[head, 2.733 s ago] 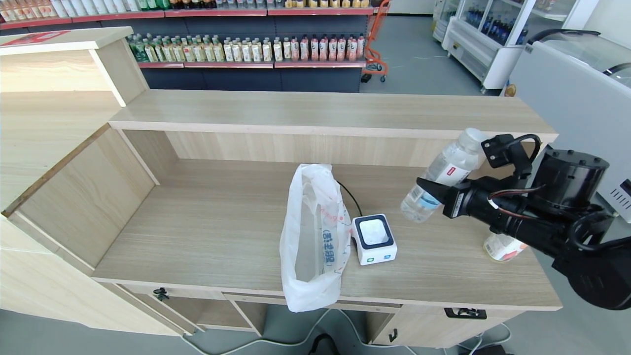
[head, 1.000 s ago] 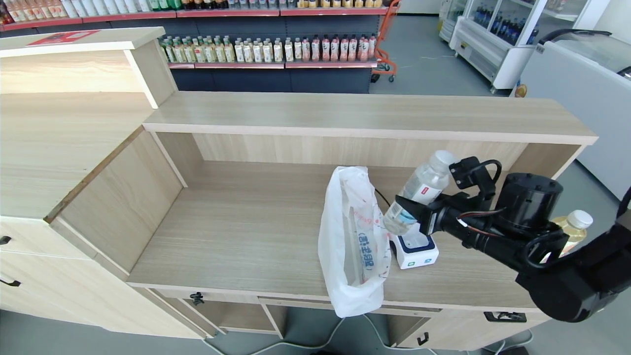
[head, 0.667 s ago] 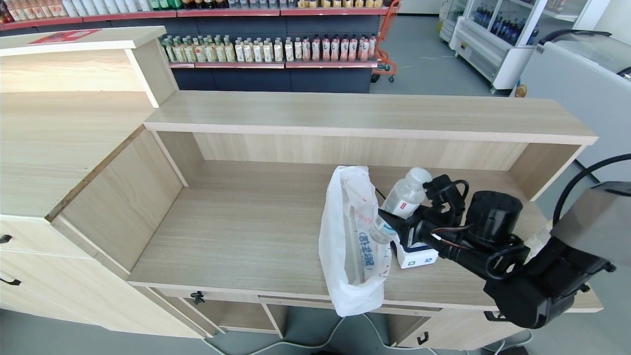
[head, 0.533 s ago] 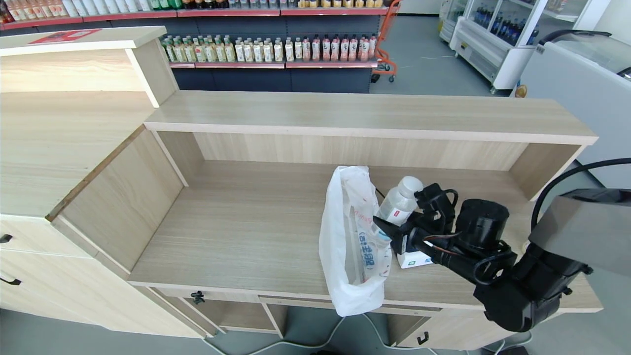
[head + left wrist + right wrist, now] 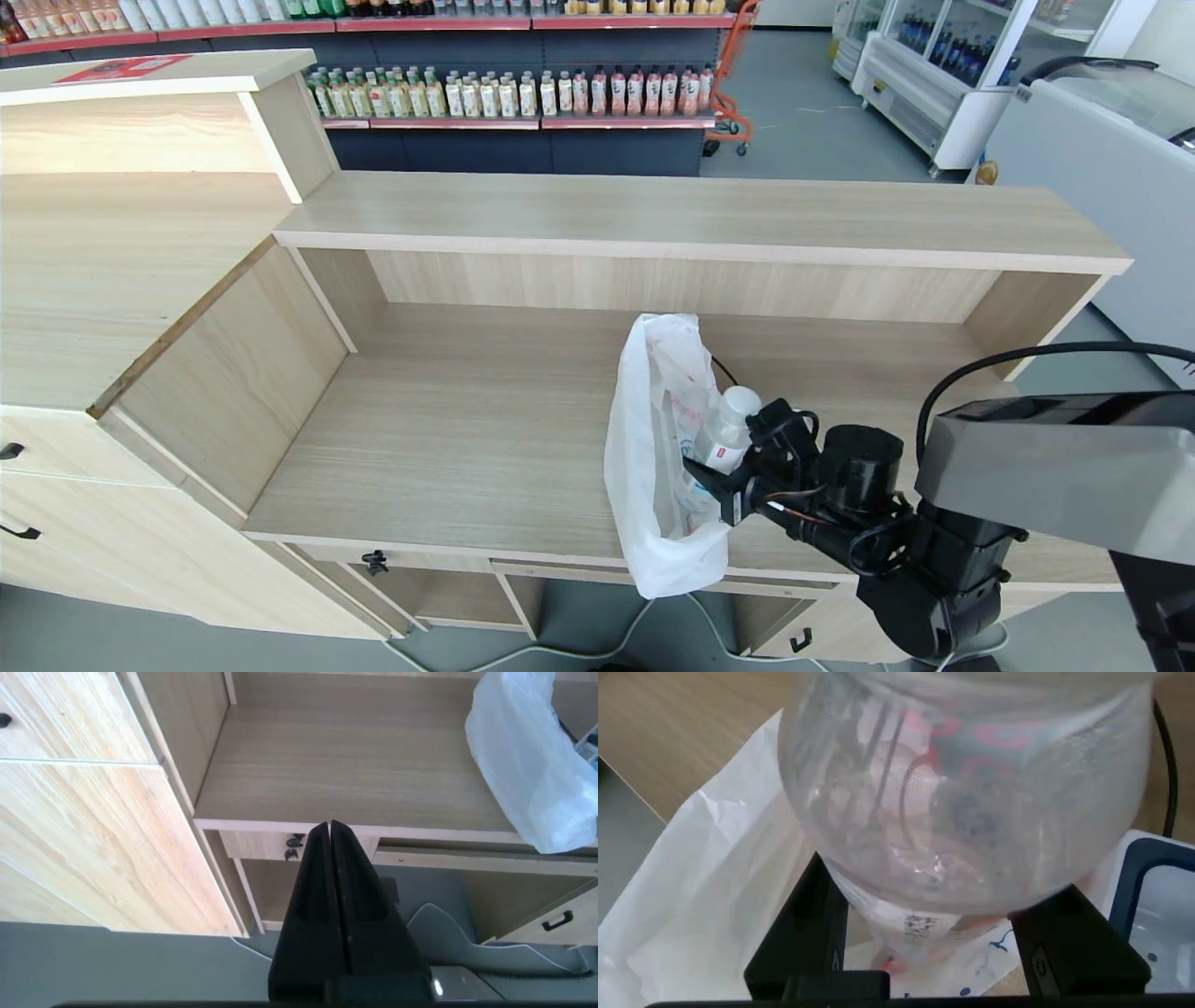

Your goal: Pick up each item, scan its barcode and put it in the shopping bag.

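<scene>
Shop: shelves (image 5: 504,93) full of drinks stand far behind the wooden worktop (image 5: 448,439).
Bag: the white shopping bag (image 5: 644,467) stands open at the worktop's front edge, and its bottom hangs over a little.
Bottle: the clear water bottle (image 5: 726,431) is tilted, with its bottom end inside the bag's mouth and its white cap poking out.
Right jaws: pinching the water bottle near its bottom end.
Left jaws: pressed together, held up well above the worktop's height, well apart from the bag.
Scanner: the white scanner (image 5: 1162,905) sits just beside the bag.

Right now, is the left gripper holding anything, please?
No, the left gripper is shut, with nothing between its fingers.
</scene>
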Robot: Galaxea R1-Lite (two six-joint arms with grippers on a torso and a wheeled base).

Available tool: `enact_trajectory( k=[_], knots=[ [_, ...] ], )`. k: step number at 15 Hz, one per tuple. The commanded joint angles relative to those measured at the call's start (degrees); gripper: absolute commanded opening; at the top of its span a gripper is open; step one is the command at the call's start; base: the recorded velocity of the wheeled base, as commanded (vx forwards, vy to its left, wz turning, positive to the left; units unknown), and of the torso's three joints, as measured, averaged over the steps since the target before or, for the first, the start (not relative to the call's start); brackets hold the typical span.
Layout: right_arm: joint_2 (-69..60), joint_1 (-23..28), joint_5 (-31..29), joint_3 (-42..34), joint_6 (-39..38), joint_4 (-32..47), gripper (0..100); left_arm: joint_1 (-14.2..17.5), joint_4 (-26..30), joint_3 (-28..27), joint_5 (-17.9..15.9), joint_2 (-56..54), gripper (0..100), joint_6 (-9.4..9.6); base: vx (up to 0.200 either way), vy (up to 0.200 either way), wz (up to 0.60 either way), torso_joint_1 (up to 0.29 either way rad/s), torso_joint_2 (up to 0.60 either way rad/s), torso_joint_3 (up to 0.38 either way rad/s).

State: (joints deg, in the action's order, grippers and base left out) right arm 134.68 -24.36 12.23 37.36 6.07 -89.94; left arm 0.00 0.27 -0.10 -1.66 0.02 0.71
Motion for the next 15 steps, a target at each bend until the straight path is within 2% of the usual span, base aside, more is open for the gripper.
enact_trajectory(
  k=[1, 9, 15],
  knots=[
    [3.1, -0.4, 0.0, 0.3, 0.0, -0.1, 0, 0.0, 0.0, -0.1, 0.0, 0.0, 0, 0.0, 0.0, 0.0, 0.0, 0.0, 0.0, 0.0],
    [6.0, -0.8, 0.2, 5.4, 3.2, -0.1, 0, 0.0, 0.0, 0.0, 0.0, 0.0, 0, 0.0, 0.0, 0.0, 0.0, 0.0, 0.0, 0.0],
    [6.8, -1.2, 0.2, 5.9, 4.5, -0.1, 0, 0.0, 0.0, 0.0, 0.0, 0.0, 0, 0.0, 0.0, 0.0, 0.0, 0.0, 0.0, 0.0]
  ],
)
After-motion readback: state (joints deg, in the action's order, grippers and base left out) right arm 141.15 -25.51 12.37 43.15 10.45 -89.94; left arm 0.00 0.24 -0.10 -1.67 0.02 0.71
